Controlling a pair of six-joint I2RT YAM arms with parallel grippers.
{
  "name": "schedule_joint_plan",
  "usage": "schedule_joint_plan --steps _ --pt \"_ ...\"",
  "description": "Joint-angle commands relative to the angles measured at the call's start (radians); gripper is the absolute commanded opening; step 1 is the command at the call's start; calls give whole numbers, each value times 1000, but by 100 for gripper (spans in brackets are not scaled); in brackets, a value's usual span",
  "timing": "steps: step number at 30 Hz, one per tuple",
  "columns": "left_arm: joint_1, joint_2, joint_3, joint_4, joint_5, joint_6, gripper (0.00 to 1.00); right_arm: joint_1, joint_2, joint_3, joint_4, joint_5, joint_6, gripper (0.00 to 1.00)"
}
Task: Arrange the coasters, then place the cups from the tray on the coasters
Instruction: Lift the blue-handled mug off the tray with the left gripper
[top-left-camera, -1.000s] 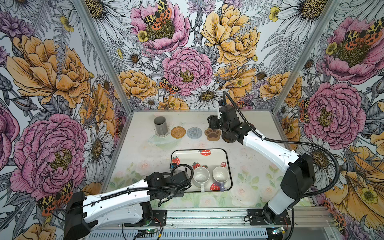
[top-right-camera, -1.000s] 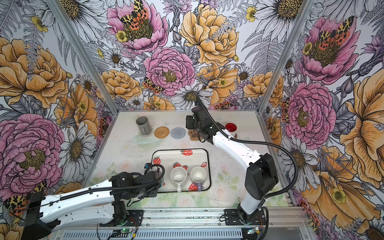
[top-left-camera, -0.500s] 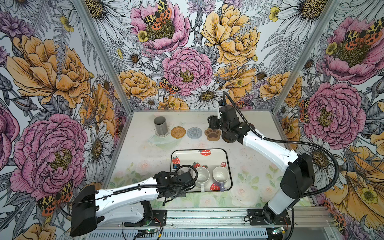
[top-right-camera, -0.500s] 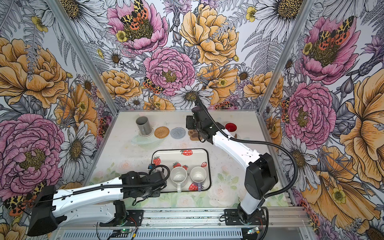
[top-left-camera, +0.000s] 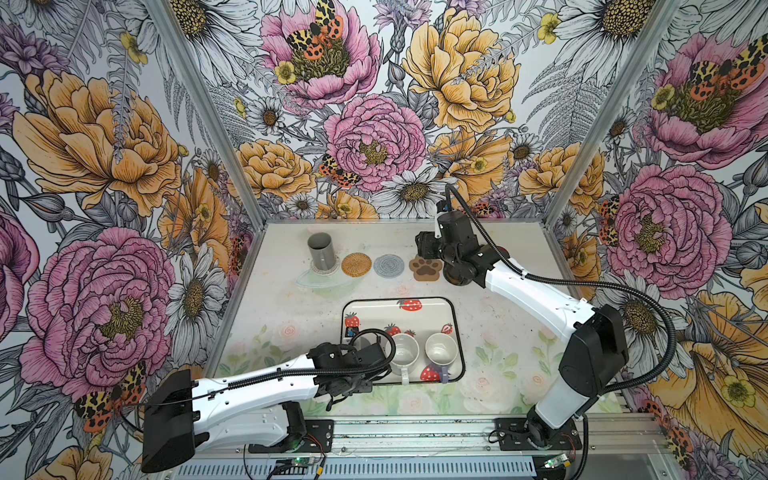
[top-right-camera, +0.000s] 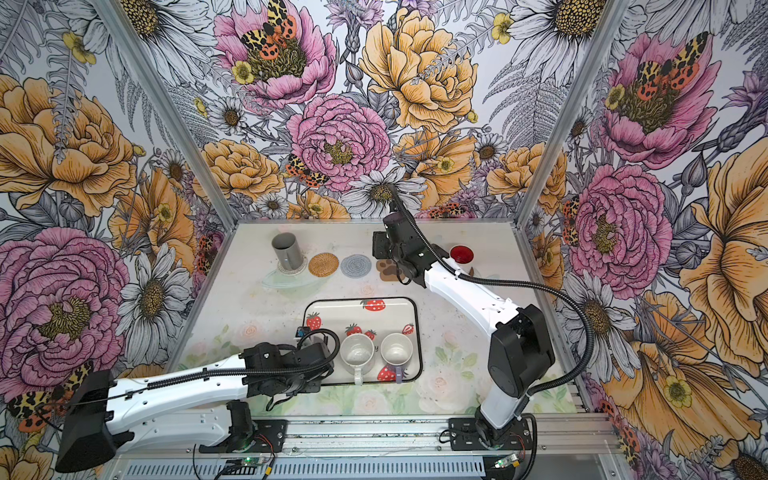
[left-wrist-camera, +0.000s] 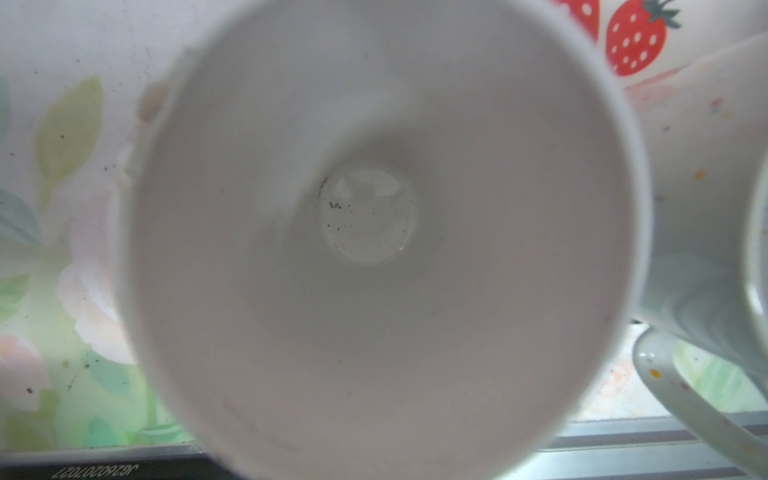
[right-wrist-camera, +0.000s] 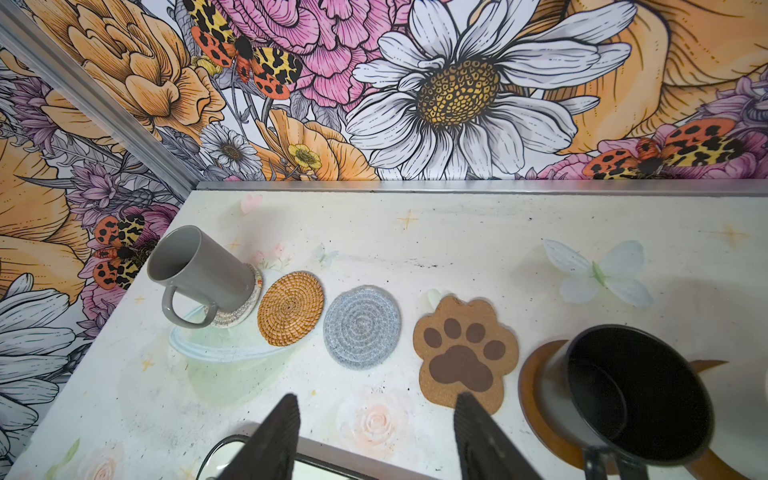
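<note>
The worktop (top-left-camera: 291, 316) is carrying everything, with the tray (top-left-camera: 432, 313) lying at its near middle and the coasters running in a row along the far side, probably so that each cup is making only a short trip outward. The left hand (top-left-camera: 368, 353) is hanging over the tray's near left corner. Its wrist camera is looking straight down into a pale cup (left-wrist-camera: 374, 228), and its fingers are hidden, so I cannot tell whether they are pinching that cup. The right hand (right-wrist-camera: 376, 399) is hovering near the paw coaster (top-left-camera: 425, 269) with fingers parted and nothing between them, seemingly keeping clear of the other arm. The white cup (top-left-camera: 404, 351) and the lilac-handled cup (top-left-camera: 441, 349) are sitting upright on the tray. The grey cup (top-left-camera: 321, 251) is standing on the clear coaster (top-left-camera: 325, 268), the black cup (right-wrist-camera: 636, 386) on a brown disc (right-wrist-camera: 536, 395). The rattan coaster (top-left-camera: 356, 264) and the grey woven coaster (top-left-camera: 389, 266) are lying bare, as is the paw one, awaiting the tray's cups.
</note>
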Motion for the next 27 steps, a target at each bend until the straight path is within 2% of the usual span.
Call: schedule_joint_plan --steps 1,12,20,27 --pt "9 -13 -5 25 -33 -1 0 -5 9 5 17 3 12 61" --pt "29 -35 70 19 -62 55 0 -19 -9 -14 19 1 12 62" --pt "134 -18 134 -1 -55 146 0 -34 -11 -21 19 -5 13 62" --pt "242 18 223 -1 -61 276 0 -45 -5 -21 20 -29 15 62"
